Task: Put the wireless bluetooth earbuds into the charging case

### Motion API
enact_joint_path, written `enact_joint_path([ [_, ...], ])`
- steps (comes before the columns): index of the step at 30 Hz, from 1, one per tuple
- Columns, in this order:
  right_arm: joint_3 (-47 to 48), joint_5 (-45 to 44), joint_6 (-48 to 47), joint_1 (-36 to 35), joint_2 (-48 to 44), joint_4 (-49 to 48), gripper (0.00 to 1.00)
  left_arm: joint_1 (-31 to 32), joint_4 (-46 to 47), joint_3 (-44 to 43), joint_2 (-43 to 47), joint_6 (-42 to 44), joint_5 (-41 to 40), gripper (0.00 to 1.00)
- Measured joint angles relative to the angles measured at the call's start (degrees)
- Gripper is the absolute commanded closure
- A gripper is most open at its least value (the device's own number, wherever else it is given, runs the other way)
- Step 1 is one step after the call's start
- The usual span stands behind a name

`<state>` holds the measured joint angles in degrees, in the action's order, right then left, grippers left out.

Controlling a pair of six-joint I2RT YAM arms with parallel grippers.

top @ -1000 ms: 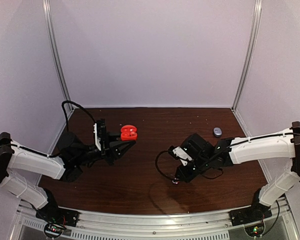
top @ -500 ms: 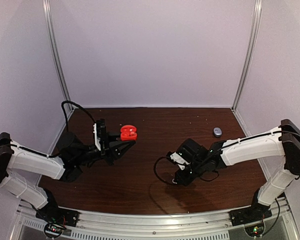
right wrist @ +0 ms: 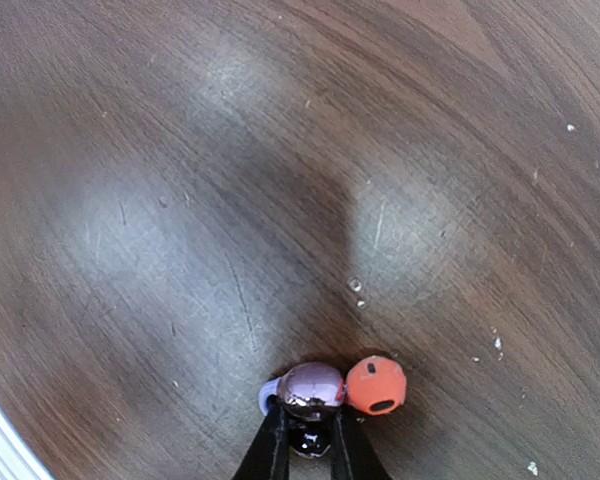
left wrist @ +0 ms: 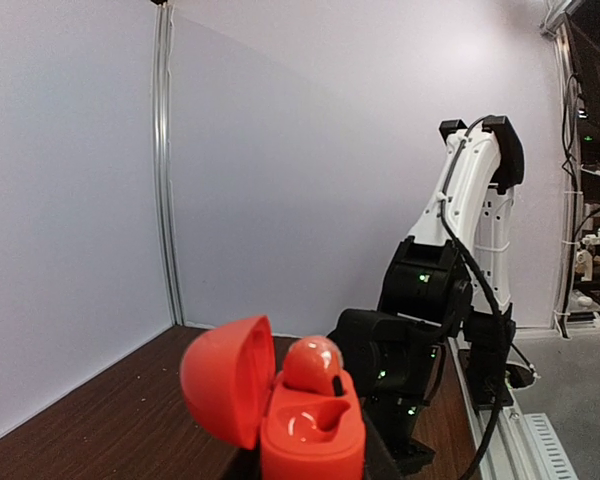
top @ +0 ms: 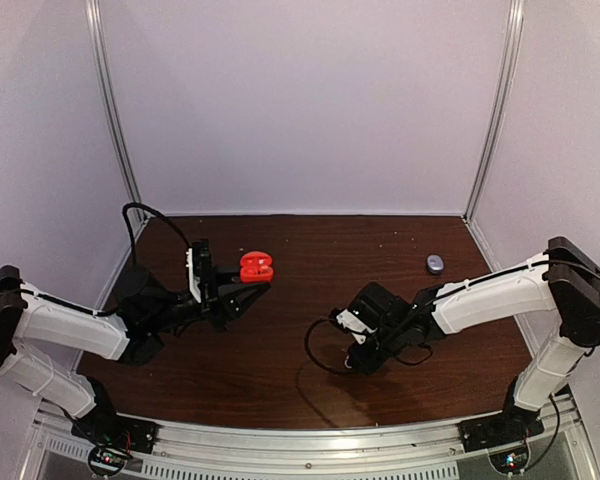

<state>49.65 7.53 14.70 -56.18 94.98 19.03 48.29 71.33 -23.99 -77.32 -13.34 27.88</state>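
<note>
The right gripper (right wrist: 308,418) was down at the table (right wrist: 180,200). Its fingers (right wrist: 266,452) stood narrow, and as far as we could judge they pinched the lower part of the silvery earbud (right wrist: 311,388). A red earbud (right wrist: 375,385) lay just to the right, touching it. Across the table the left gripper (top: 254,287) was clamped on the red case (left wrist: 310,445) and held it up off the wood. The lid (left wrist: 228,388) was swung open, one earbud (left wrist: 313,362) was seated inside, and the socket (left wrist: 308,425) beside it was empty.

We judged the step in hand to be the pick-up. To do it well we would want a firm, centred hold on something so small and rounded. The lift should go straight up, so the touching red earbud is neither dragged along nor flicked away. By colour, the red one looked the likelier match for the open socket, so it was worth checking which piece the fingers really had.

Much was hard to read. The wrist view cut the right fingers off at the bottom edge. We could not name the dark bit between them, nor the lilac scrap (right wrist: 268,398) at the left fingertip. From above, the gripper body hid both earbuds on the table. The left fingers barely showed under the case. A small grey lump (top: 435,263) far to the right was too small to identify.
</note>
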Motion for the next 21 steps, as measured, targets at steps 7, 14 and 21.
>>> enact_joint_path([
  [7,-0.4,0.1,0.0,0.0,0.0,-1.3,0.85,0.0,-0.4,0.0,0.3,0.2,-0.1,1.00],
  [14,-0.3,0.6,-0.8,0.0,0.9,-2.4,0.77,0.0,-1.0,0.0,0.4,0.3,-0.1,1.00],
  [21,0.0,0.5,-1.4,0.0,1.1,-2.4,0.67,-0.1,-1.2,0.0,1.0,0.4,-0.1,1.00],
])
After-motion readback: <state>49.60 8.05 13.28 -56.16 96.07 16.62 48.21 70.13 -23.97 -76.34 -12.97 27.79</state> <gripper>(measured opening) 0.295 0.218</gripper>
